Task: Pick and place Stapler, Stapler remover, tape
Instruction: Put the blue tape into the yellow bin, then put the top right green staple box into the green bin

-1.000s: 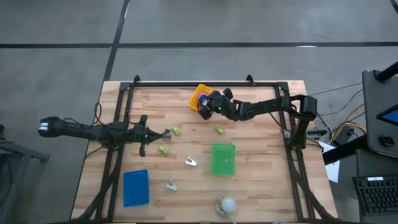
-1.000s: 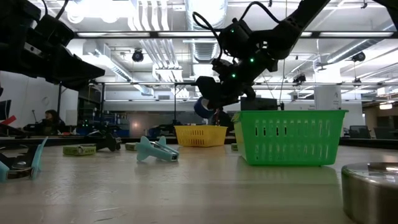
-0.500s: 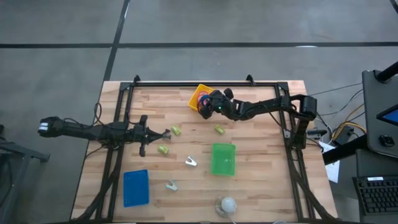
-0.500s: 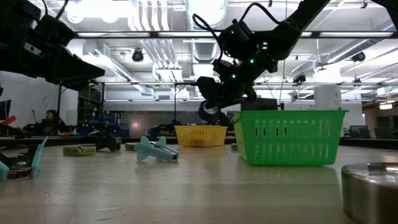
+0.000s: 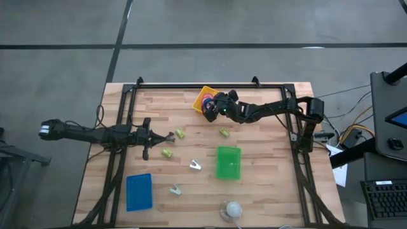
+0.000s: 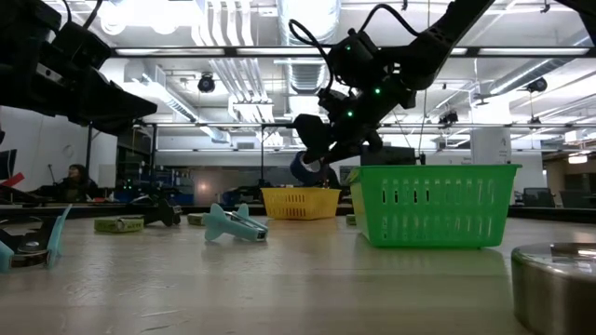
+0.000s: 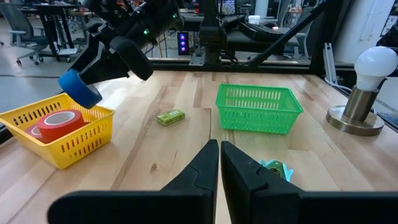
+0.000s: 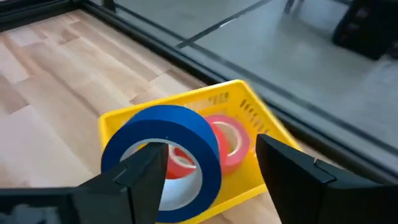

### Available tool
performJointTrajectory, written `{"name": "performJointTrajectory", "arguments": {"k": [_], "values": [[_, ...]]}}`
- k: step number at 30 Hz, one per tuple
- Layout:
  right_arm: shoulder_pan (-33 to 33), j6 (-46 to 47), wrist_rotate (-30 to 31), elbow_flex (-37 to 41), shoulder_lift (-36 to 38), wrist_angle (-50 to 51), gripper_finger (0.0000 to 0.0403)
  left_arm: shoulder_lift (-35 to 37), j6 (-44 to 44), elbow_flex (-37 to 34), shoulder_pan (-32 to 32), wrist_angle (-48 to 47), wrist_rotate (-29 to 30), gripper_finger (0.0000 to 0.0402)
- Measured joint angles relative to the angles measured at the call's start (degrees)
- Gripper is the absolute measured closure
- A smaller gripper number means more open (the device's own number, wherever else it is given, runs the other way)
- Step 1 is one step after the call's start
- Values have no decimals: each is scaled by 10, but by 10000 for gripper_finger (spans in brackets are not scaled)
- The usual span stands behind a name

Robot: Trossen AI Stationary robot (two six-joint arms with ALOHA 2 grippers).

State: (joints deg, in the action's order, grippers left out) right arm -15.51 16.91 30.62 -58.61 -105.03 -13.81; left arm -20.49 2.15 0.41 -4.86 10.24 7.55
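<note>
— While I hang over the far edge of the table, what do you make of my hold?

— Your right gripper point(image 5: 210, 108) has opened, and the blue tape roll point(image 8: 163, 155) hangs loose, one finger point(image 8: 134, 177) through its hole. The roll is in the air, clear of the table, and the yellow bin point(image 7: 74, 146) sits just below and beside it.

— From my wrist I see the bin's rim point(image 8: 186, 99) directly past the roll, with red tape point(image 8: 229, 142) already lying inside. So the drop lies downward and slightly forward of my fingers, I judge.

— Agreed. The roll hangs tilted, its ring face turned toward the bin's opening. Seen from the left arm's wrist, it hovers at the bin's far side, not yet squarely over the middle.

— And my left gripper point(image 5: 170, 136)?

— Pressed together, holding nothing, waiting well apart on the left side. The right is by far the nearer to the bin.
</note>
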Motion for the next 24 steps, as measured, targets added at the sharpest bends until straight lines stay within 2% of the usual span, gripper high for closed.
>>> {"name": "performJointTrajectory", "arguments": {"k": [3, 5, 13, 18, 24], "values": [[-2, 22, -68, -4, 1, 22, 155, 0, 0, 0, 0, 0, 0, 378], [-4, 33, -84, -15, 1, 42, 154, 0, 0, 0, 0, 0, 0, 378], [7, 21, 10, -31, 2, 56, 160, 0, 0, 0, 0, 0, 0, 378], [6, 54, 11, -44, 2, 122, 166, 0, 0, 0, 0, 0, 0, 378], [17, 21, 10, -50, 7, 155, 167, 0, 0, 0, 0, 0, 0, 378]]}}
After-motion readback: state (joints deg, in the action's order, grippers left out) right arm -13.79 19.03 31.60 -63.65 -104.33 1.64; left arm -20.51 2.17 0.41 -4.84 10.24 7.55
